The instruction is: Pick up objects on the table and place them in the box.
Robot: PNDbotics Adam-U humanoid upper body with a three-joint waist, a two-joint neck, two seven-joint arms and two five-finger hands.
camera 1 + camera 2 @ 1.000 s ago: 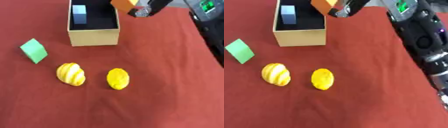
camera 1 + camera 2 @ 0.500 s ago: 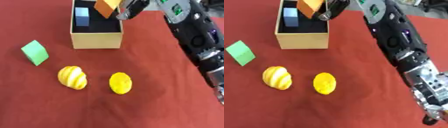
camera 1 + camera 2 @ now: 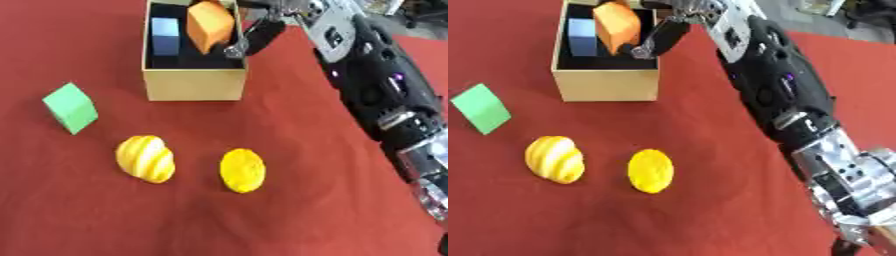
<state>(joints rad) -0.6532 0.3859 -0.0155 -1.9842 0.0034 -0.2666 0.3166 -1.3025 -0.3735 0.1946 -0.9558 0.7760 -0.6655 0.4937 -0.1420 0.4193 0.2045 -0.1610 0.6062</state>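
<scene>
While hand (image 3: pixel 248 39) pinches orange block (image 3: pixel 210 26), box (image 3: pixel 193 83) holds blue.

No readable text, label, brand or number is showing anywhere. The box (image 3: pixel 192 82), the blocks and the yellow things are carrying plain surfaces, and the small marks on the robot's right arm (image 3: pixel 776 85) are appearing only as coloured specks.
</scene>
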